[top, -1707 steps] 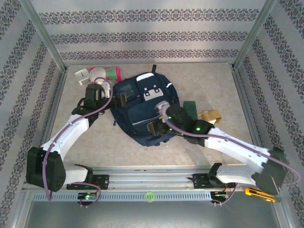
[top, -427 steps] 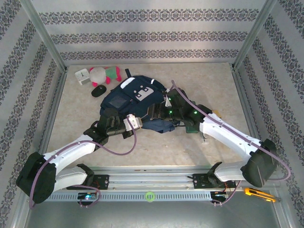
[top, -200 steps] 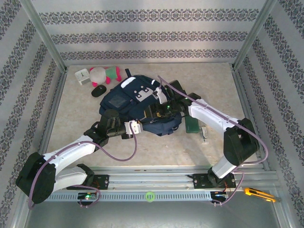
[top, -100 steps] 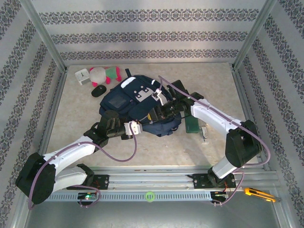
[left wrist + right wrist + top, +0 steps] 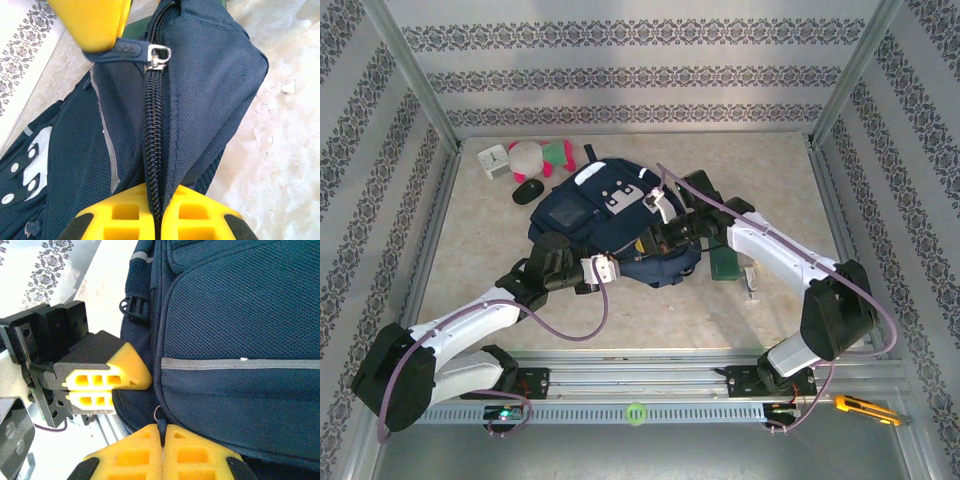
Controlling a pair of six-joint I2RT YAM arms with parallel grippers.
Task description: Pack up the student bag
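The student bag [image 5: 590, 215] is a navy backpack lying in the middle of the table. In the left wrist view my left gripper [image 5: 157, 212] is shut on the bag's [image 5: 210, 75] black zip seam [image 5: 151, 125]. Across from it my right gripper [image 5: 162, 447] is shut on the dark zip pull [image 5: 162, 426], at the edge of the bag [image 5: 240, 315] below a pale reflective stripe. That pull [image 5: 122, 49] and its metal slider show at the top of the left wrist view. From above, the left gripper [image 5: 623, 265] and right gripper [image 5: 655, 243] meet at the bag's near edge.
A pink and green plush toy [image 5: 540, 153], a small white box [image 5: 492, 158] and a black mouse [image 5: 527, 190] lie at the back left. A green item [image 5: 725, 262] rests right of the bag. An orange-handled tool [image 5: 860, 405] lies beyond the near rail.
The right gripper has closed on the zip pull, and its arm has shifted slightly. The left gripper has closed on the zip seam.
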